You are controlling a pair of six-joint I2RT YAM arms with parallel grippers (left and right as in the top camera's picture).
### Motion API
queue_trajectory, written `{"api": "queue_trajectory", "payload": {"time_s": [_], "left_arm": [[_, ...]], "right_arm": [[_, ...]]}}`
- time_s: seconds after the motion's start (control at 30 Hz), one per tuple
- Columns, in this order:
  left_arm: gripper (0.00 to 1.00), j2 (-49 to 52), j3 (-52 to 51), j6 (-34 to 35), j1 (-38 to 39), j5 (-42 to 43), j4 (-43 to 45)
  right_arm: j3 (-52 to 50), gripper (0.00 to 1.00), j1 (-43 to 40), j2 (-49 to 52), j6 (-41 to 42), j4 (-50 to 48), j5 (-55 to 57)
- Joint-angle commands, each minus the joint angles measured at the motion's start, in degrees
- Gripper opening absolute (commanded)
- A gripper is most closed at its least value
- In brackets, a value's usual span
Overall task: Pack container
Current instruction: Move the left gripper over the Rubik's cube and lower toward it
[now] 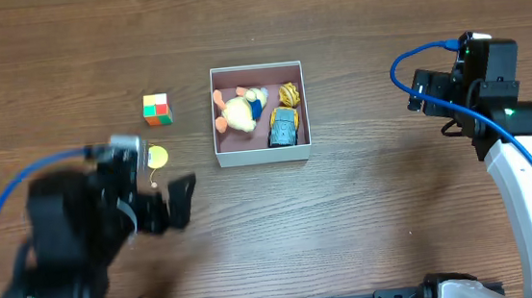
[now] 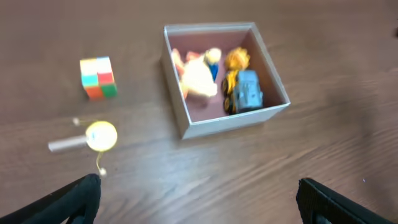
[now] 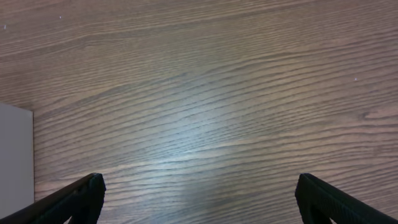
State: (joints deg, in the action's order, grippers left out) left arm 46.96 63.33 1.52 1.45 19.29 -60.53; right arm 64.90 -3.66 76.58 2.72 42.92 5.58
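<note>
l gripper (image 2: 199, 186): black fingers (image 2: 73, 198) spread wide, nothing between them and touching nothing; they hang over bare tabletop, w/ the toys and box ahead of them. r gripper (image 3: 199, 183): black fingers (image 3: 73, 199) also spread wide, empty, above bare wood; only a pale box wall shows at the left edge of its wrist view.

the container (image 1: 257, 156), a square shallow box w/ thin white walls and a dull pink-mauve floor, sits mid-table, upright and open-topped, between the two arms and nearer the l one. inside:
- a cream-yellow soft-looking duck-like toy w/ orange parts and a blue bit (image 1: 240, 113), on the left side of the floor.
- a blue-grey toy car, boxy, hard plastic look (image 1: 284, 128), in the near right corner against the wall.
- a small orange-yellow rounded toy (image 1: 289, 94), at the far right, just beyond the car; can't tell what it is.

outside, to the box's left: a small multicolour puzzle cube w/ red, green, orange and yellow squares (image 1: 156, 109), apart from the box. nearer the l arm is a flat yellow round disc on a thin stem (image 1: 157, 158), lying on the table; l wrist view is blurred, so no finer detail.

the table (image 1: 397, 215) is dark brown wood-grain, smooth w/ a faint sheen.
</note>
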Motion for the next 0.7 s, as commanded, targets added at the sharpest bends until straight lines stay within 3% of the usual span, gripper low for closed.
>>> {"api": "queue_trajectory", "payload": {"time_s": [0.0,0.23,0.47,0.67], "left_arm": [[1.00,10.1,5.1,0.5,-0.3,2.1,-1.0],[1.00,33.5,25.7,3.7,-0.3,-4.2,-13.1],[1.00,47.6,32.3,3.6,-0.3,-6.0,-10.9],[1.00,54.3,32.3,6.7,-0.8,-11.6,-1.6]], "right_arm": [[0.0,1.00,-0.1,-0.1,-0.4,-0.4,0.8],[0.0,1.00,-0.1,-0.1,-0.4,-0.4,0.8],[0.0,1.00,-0.1,-0.1,-0.4,-0.4,0.8],[0.0,1.00,-0.1,-0.1,-0.4,-0.4,0.8]]}}
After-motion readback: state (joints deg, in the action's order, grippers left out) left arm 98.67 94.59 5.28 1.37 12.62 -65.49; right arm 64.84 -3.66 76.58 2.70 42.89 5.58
